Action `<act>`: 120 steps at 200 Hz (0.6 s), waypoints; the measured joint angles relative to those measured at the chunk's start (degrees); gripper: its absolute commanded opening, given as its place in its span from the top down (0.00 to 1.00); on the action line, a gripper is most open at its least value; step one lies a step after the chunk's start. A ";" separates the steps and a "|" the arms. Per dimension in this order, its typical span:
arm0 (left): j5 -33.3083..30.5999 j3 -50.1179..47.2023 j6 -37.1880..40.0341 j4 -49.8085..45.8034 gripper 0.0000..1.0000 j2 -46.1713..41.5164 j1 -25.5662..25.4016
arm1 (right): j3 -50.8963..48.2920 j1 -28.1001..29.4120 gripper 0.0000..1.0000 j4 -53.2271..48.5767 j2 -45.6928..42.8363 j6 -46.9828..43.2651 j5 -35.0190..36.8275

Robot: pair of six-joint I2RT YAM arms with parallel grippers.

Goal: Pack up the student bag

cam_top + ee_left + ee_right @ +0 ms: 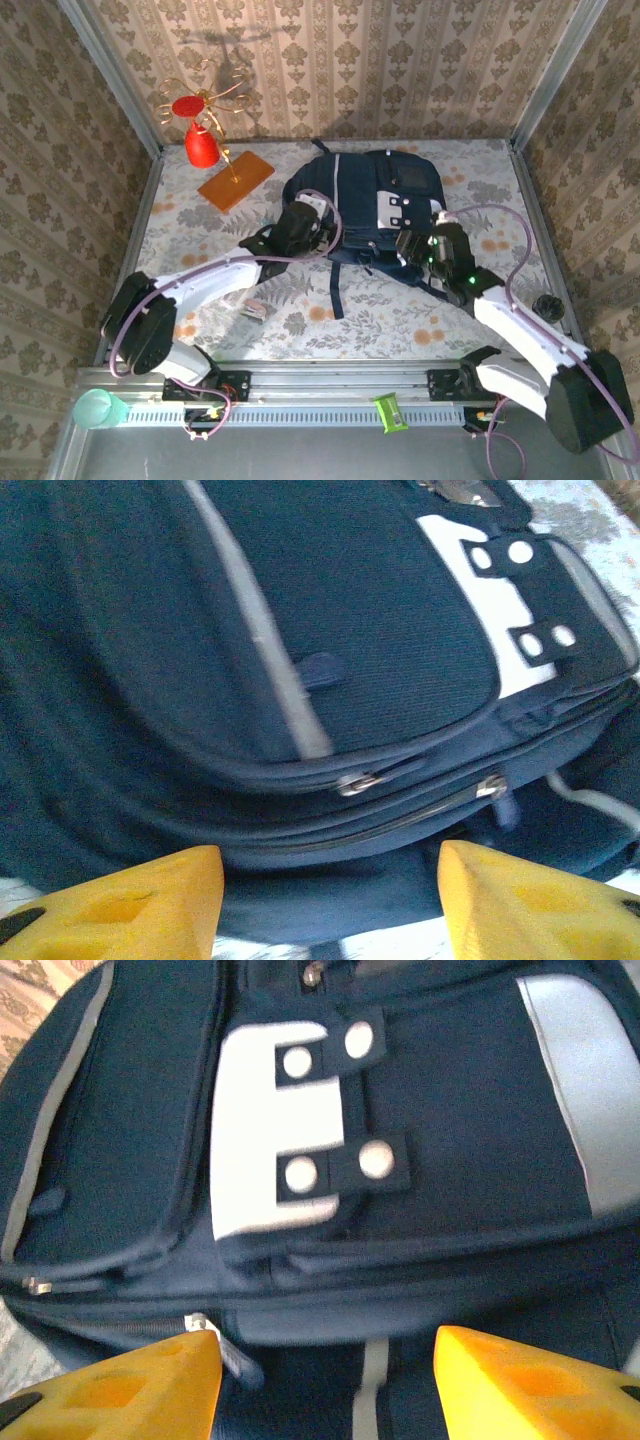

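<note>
The student bag (365,205) is a large navy backpack lying flat at the back middle of the table, front side up, with a white patch (388,208) and grey trim. My left gripper (305,228) hovers at its near left edge. In the left wrist view the yellow fingertips (160,905) stand wide apart, so the left gripper (325,912) is open over the bag (330,630), near two zip pulls (358,783). My right gripper (422,245) is at the bag's near right edge. In its wrist view the right gripper (325,1385) is open, holding nothing, over the bag (470,1160) and beside a zip pull (200,1325).
An orange board (235,180) with a red cone and gold wire figure (203,140) stands at the back left. A small flat item (255,310) lies on the floral cloth near the left arm. A dark strap (337,290) trails from the bag toward the near edge.
</note>
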 measured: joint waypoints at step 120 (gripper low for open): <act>-22.18 21.97 -4.42 -19.04 0.20 18.45 -9.42 | 5.33 -8.72 0.40 13.75 24.20 1.88 -14.12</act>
